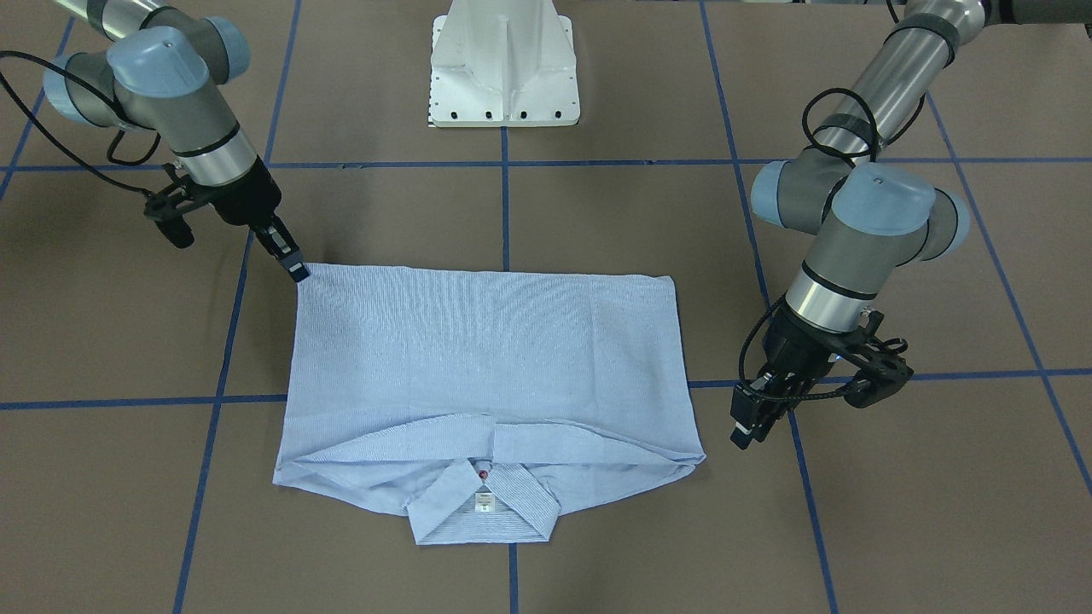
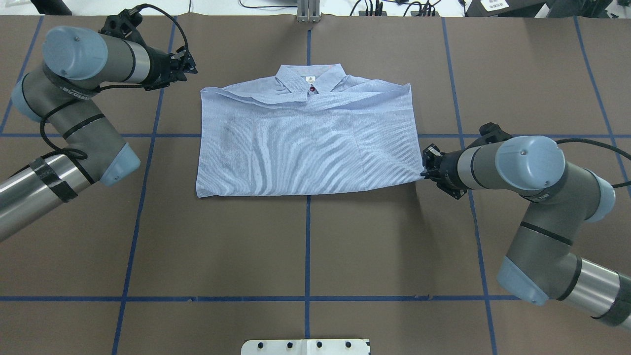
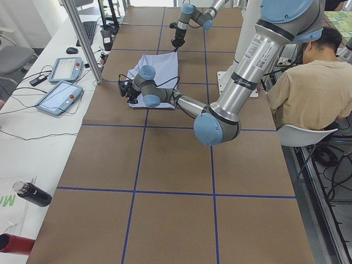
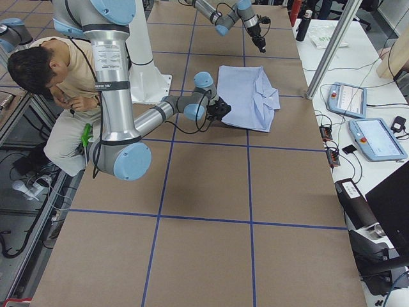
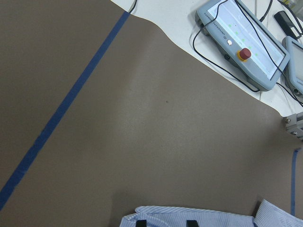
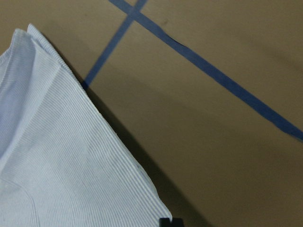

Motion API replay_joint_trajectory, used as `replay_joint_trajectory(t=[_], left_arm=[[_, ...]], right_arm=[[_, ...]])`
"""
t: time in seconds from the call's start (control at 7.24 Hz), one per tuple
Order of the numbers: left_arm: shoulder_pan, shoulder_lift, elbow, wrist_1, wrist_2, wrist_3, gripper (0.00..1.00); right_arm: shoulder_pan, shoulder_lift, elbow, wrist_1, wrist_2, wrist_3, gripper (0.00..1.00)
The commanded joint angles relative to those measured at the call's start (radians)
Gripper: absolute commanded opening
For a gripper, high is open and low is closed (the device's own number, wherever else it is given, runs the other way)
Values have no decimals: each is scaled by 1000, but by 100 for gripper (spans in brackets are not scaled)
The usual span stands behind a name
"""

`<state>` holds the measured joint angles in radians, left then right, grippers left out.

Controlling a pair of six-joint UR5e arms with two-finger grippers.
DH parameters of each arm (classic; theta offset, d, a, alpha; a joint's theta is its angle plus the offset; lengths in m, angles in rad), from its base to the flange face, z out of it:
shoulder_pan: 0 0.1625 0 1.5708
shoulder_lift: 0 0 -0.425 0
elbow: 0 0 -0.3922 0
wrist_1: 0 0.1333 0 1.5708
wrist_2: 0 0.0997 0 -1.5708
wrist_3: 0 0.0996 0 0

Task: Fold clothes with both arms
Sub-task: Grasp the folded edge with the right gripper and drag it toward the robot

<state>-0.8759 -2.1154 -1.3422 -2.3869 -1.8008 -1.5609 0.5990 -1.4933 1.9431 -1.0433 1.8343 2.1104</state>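
Observation:
The striped shirt point(image 1: 486, 358) lies flat on the brown table as a folded rectangle, its collar point(image 2: 309, 79) on the side far from the robot. My right gripper point(image 2: 425, 171) is shut on the shirt's near corner, and the cloth is drawn to a point there. The right wrist view shows that corner point(image 6: 57, 156) running into the closed fingertips point(image 6: 170, 221). My left gripper point(image 1: 746, 431) hangs open and empty just beside the collar-side corner, apart from the cloth. Its two fingertips point(image 5: 140, 222) show spread over the shirt's edge point(image 5: 189, 215).
The white pedestal base point(image 1: 503, 68) stands at the robot's side of the table. Teach pendants point(image 5: 241, 42) and cables lie beyond the table's far edge. A person point(image 3: 308, 71) sits beside the base. Blue tape lines point(image 2: 307, 246) grid the table.

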Motion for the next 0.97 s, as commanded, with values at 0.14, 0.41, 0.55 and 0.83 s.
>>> replay_joint_trajectory(t=[0.14, 0.41, 0.55, 0.83], left_arm=[[0, -2, 0, -1, -5, -4, 40], [0, -2, -2, -32, -11, -4, 39], [2, -6, -5, -32, -11, -5, 39], [3, 3, -75, -34, -82, -7, 39]], right_arm=[[-39, -129, 189, 3, 403, 0, 0], [-141, -169, 244, 5, 612, 0, 0], [-212, -182, 244, 5, 612, 5, 41], [-242, -208, 247, 6, 611, 5, 100]])
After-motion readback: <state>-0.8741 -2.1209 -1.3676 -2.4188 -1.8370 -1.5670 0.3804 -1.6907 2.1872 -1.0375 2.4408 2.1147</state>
